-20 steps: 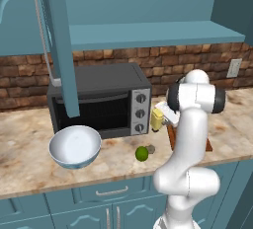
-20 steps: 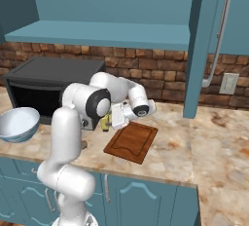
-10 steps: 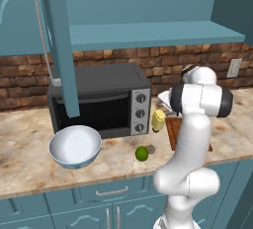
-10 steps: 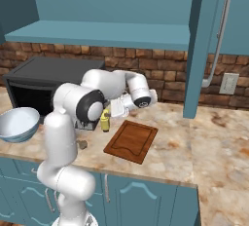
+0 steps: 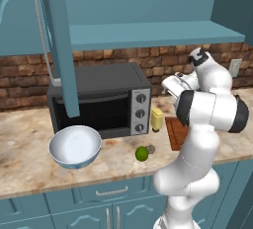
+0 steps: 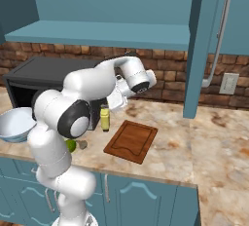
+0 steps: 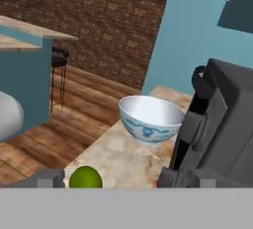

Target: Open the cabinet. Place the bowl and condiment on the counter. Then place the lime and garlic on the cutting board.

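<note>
Surface (image 5: 29,173): your bowl (image 5: 75,146), lime (image 5: 142,153), garlic (image 5: 151,149) sit left of the cutting board (image 6: 131,140); gripper (image 6: 116,101) spread, empty.

Base views flank the arm, sharing counter (image 5: 29,169), hand view low, probably sideways

The cabinet door (image 5: 57,45) stands open. On the counter (image 5: 29,169) sit a white bowl (image 5: 75,146), upright, and a yellow condiment bottle (image 5: 156,119) beside the bare cutting board (image 6: 131,140) — lime (image 5: 142,154) and small garlic (image 5: 151,149) lie together nearer the front edge.
</note>
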